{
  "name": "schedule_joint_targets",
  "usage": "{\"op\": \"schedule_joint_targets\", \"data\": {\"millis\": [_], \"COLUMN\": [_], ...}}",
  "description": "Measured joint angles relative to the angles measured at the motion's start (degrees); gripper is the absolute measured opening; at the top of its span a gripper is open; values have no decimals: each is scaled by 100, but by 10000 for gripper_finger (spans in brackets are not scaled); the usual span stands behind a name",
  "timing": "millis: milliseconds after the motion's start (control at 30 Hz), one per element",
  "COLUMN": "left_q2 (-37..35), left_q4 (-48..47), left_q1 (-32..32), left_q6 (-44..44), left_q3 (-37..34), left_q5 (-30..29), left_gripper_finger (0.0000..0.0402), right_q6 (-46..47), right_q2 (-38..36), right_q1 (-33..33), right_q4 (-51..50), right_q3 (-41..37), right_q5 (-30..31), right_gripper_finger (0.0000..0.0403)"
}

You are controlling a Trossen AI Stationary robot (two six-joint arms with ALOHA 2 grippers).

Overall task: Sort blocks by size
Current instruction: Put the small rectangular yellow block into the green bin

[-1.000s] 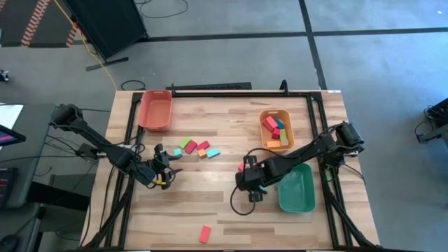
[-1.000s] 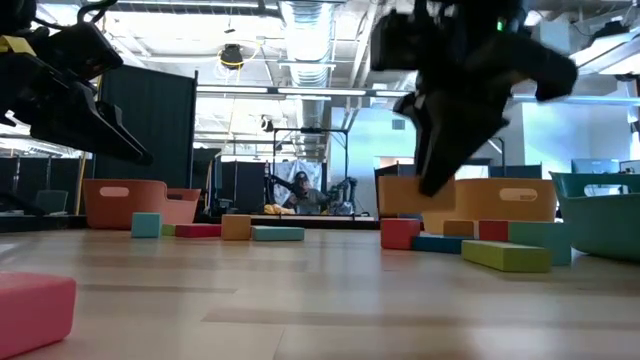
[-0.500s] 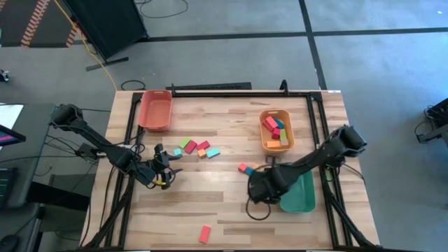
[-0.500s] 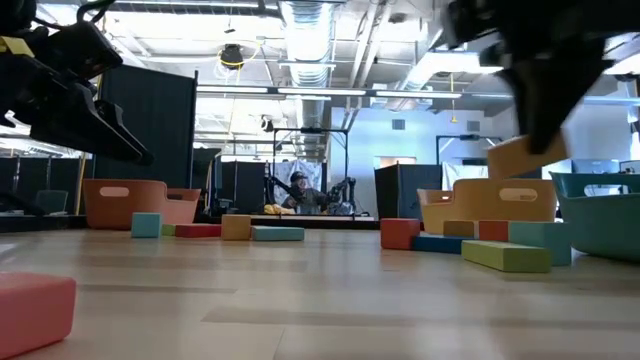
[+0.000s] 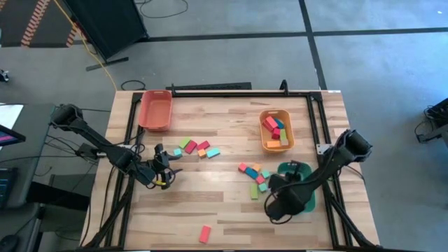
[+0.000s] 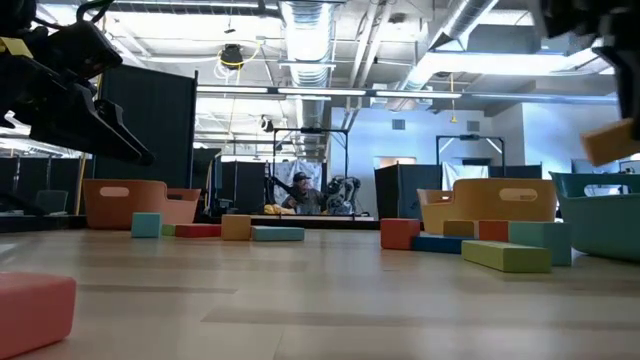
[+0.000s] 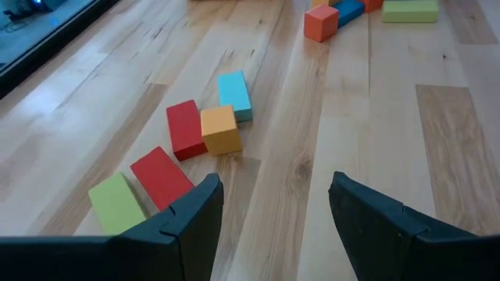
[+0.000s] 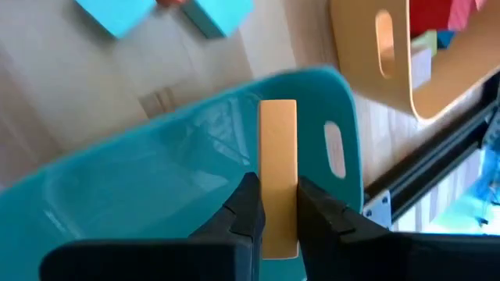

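My right gripper [image 5: 280, 205] is shut on an orange bar block [image 8: 277, 140] above the green-teal tray [image 5: 302, 198] at the table's right near side. The bar also shows in the low view [image 6: 610, 143], in the air beside the tray [image 6: 600, 225]. A cluster of several blocks [image 5: 253, 178] lies on the table just left of that tray. Another cluster [image 5: 197, 148] lies mid-table, and it shows ahead of my left gripper [image 7: 273, 226], which is open and empty at the table's left side [image 5: 165, 175]. A pink block [image 5: 205, 233] lies alone near the front edge. My right gripper pinches the orange bar by its two broad faces [image 8: 277, 176] between its two fingers. The bar lies along the fingers and sticks out past the fingertips. The fingers point down toward the tray. The bar is lifted clear, slightly tilted, over the tray's inside.
An orange tray [image 5: 264, 140] with several blocks stands behind the green-teal tray. A red-orange tray [image 5: 155, 110] stands at the far left. Black frame rails [image 5: 318, 119] run along the table's sides. Bare wood lies between the two block clusters.
My right gripper has gone from the block cluster toward the table's right and near edges, to above the green-teal tray. It has carried the orange bar with it, lifted clear of the table. The cluster it covered now shows.
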Motion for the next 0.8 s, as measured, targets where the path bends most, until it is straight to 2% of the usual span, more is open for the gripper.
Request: {"op": "schedule_joint_targets", "data": {"millis": [233,533,800], "left_q2": [0,2,1], "left_q4": [-10,-20,-28], "left_q1": [0,0,0], "left_q6": [-2,-38,-54], "left_q3": [0,1,2], "left_q5": [0,0,1], "left_gripper_finger": [224,224,224], "right_q6": [504,965,1231], "right_q2": [-238,-1152,-1766], "right_q1": [282,230,54], "right_q4": [431,1378,1580], "right_q3": [-858,-1900,-2182], "right_q5": [-32,-224,-249], "right_gripper_finger": [78,83,134]}}
